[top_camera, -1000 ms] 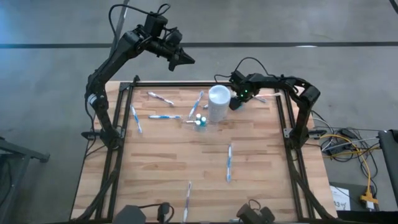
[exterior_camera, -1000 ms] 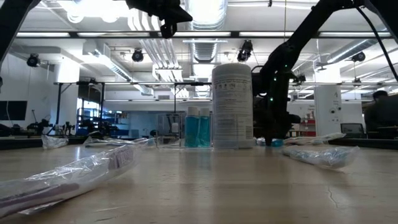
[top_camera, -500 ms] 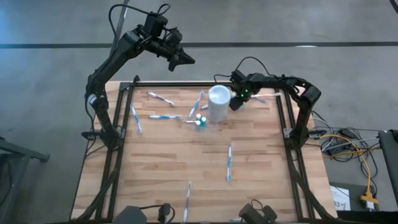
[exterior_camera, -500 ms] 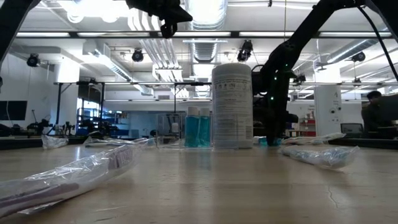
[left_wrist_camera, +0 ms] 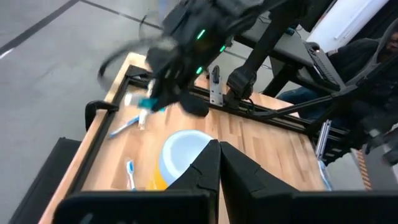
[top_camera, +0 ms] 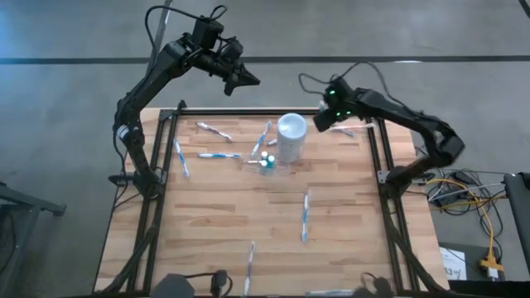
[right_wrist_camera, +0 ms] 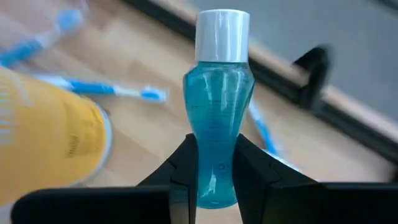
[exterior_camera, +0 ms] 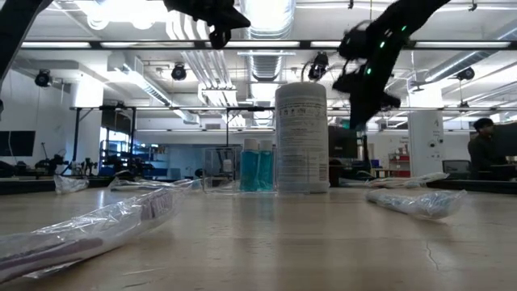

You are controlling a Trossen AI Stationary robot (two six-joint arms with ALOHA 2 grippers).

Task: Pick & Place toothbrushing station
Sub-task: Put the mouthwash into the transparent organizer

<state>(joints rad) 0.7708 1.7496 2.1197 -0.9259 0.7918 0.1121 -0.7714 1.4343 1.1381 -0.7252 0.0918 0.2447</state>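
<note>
Teal bottle point(right_wrist_camera: 217, 118) pinched in right hand point(right_wrist_camera: 214, 163), no legible label

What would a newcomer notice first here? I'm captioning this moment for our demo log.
The right gripper, raised over the table's far right corner, grips a small teal bottle with a white cap. Below it stands the tall white canister, more teal bottles beside it. The left gripper hangs beyond the far edge.
</note>
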